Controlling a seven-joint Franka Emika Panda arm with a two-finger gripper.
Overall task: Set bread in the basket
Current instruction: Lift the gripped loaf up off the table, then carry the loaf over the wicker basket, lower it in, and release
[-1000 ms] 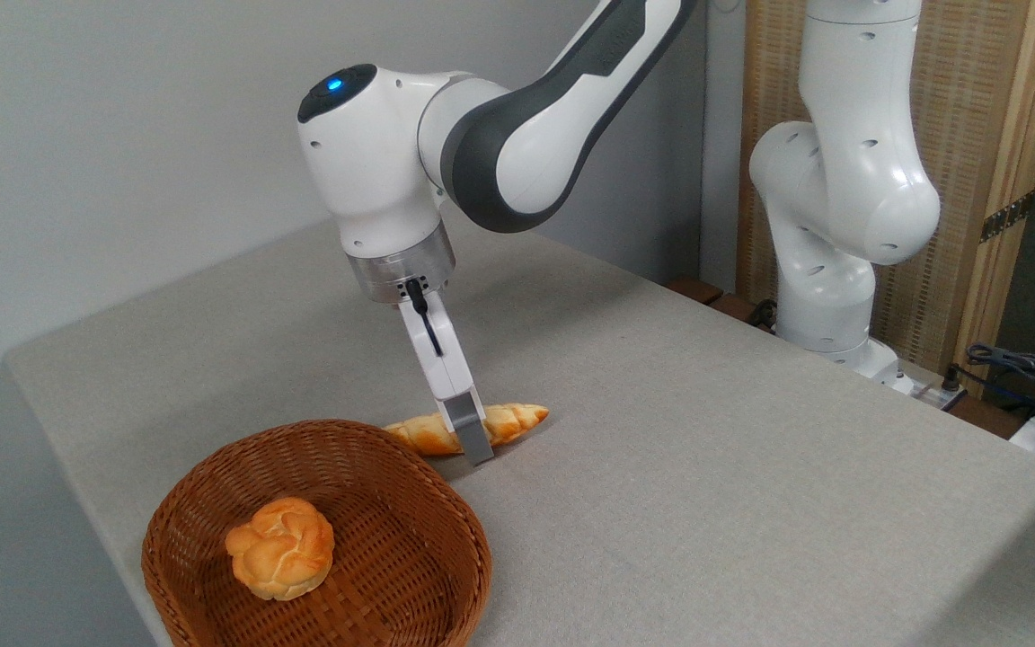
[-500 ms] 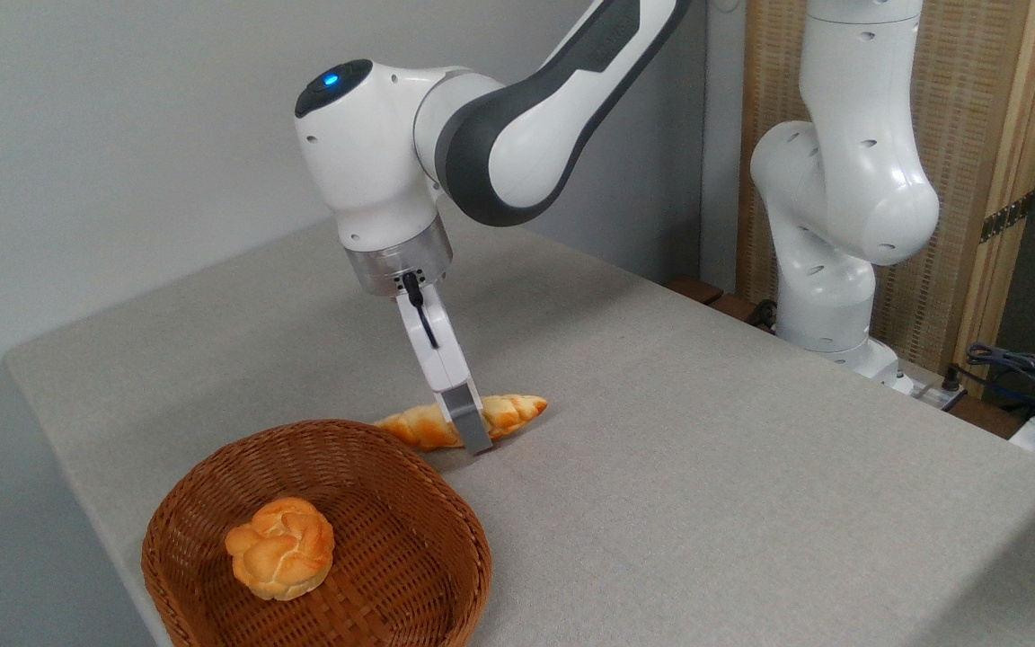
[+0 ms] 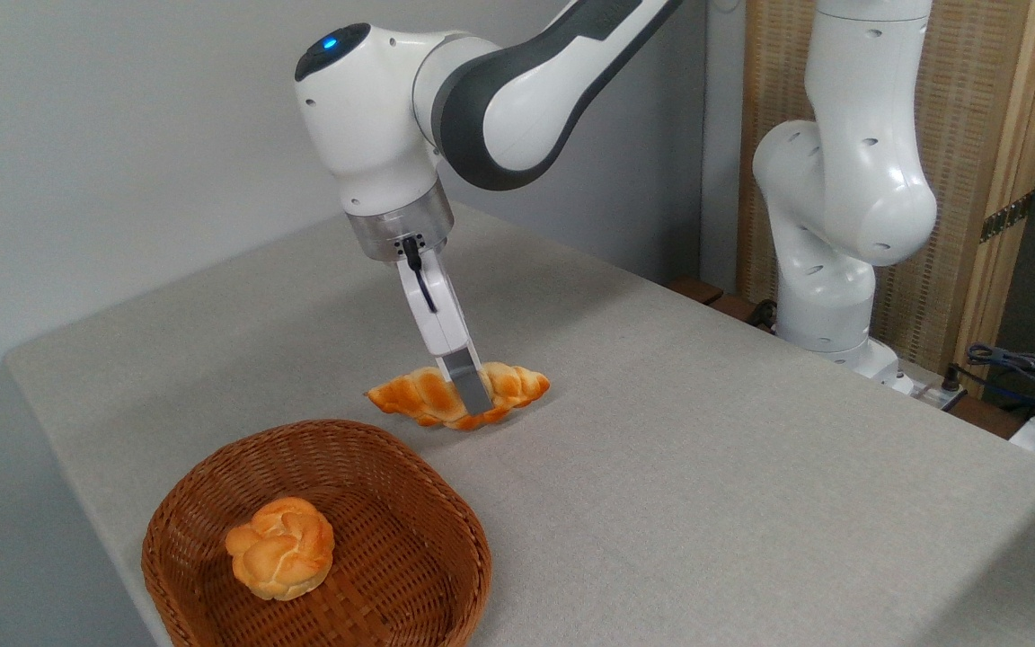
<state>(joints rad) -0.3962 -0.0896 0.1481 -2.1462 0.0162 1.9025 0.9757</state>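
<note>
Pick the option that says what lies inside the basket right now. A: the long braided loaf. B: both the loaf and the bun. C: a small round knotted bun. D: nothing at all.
C: only the small round bun sits in the basket; the braided loaf is outside it, beyond the far rim, in the gripper.

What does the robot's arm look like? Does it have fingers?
The arm is glossy white with dark grey bands at its joints and a small blue light on top. A silver ring sits at the wrist, with a short black cable below it. The gripper is slim and white, ending in flat grey fingers.
</note>
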